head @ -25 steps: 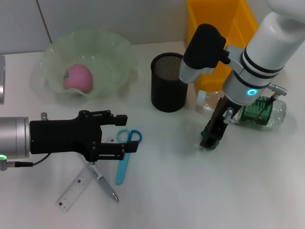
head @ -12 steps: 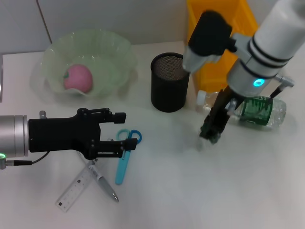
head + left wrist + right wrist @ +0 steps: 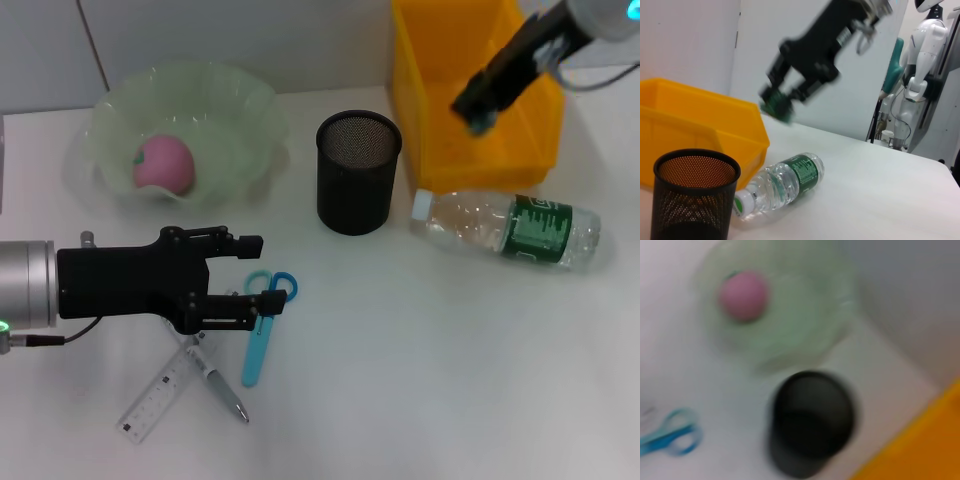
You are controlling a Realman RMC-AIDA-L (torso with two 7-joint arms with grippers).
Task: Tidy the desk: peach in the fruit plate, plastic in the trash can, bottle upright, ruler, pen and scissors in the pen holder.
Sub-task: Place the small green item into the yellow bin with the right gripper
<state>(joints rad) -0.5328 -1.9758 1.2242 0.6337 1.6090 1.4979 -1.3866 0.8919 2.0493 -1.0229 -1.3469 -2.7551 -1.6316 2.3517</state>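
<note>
The pink peach lies in the pale green fruit plate at the back left. Right of it stands the black mesh pen holder. A clear bottle with a green label lies on its side. Blue scissors, a pen and a ruler lie at the front left. My left gripper hovers open just over the scissors' handles. Raised over the yellow bin, my right gripper is blurred, also in the left wrist view. I can make out some plastic.
The right wrist view looks down on the peach, the pen holder, the scissors and a corner of the yellow bin. A wall runs behind the desk. Another robot stands far off.
My right arm has lifted from the desk beside the bottle and swung back and up over the yellow bin. The left gripper has hardly moved.
</note>
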